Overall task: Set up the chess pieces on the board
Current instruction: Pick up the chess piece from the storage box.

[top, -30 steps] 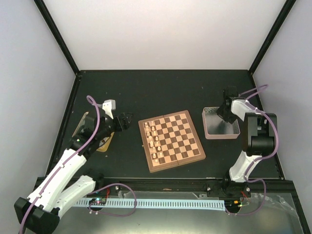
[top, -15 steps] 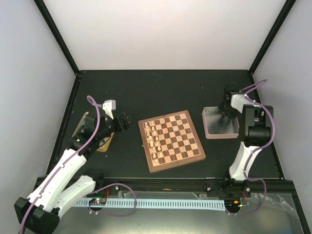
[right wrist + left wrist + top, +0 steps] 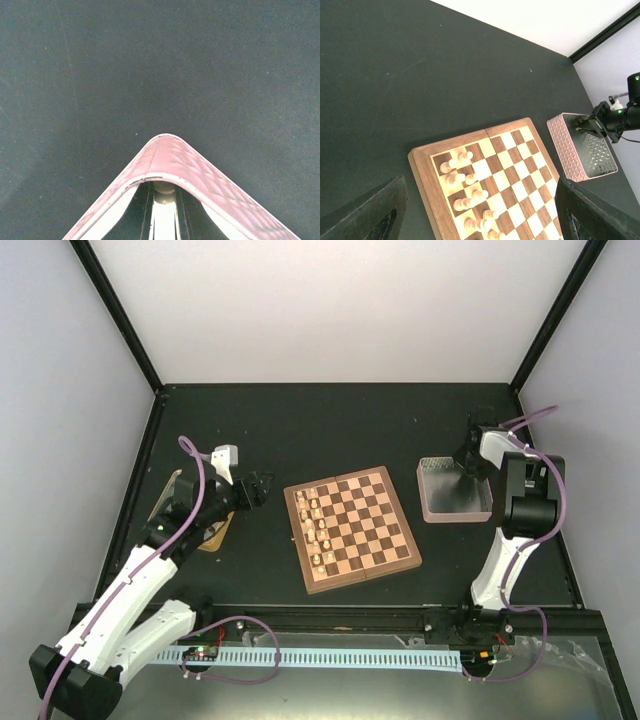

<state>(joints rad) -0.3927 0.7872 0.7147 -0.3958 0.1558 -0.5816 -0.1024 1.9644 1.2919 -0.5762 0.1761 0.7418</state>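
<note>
The board [image 3: 404, 536] lies mid-table, with several pale chess pieces [image 3: 315, 525] standing on the squares along its left side. They show again as pale pieces [image 3: 465, 177] on the board [image 3: 422, 172] in the left wrist view. My left gripper [image 3: 258, 488] hovers open just left of the board, holding nothing. My right gripper [image 3: 468, 464] reaches down into the far right corner of the pink tray [image 3: 430, 510]. In the right wrist view its fingers [image 3: 146, 210] stand close together inside the tray corner [image 3: 170, 155], with a small rounded chess piece [image 3: 164, 188] between the tips.
A gold tin [image 3: 216, 536] lies under my left arm near the table's left edge. Black frame posts and pale walls close in the table at the back and both sides. The pink tray [image 3: 570, 150] sits right of the board.
The right gripper has shifted slightly right, deeper into the tray's far corner, and its forearm now stands more upright. The left arm has not moved.
</note>
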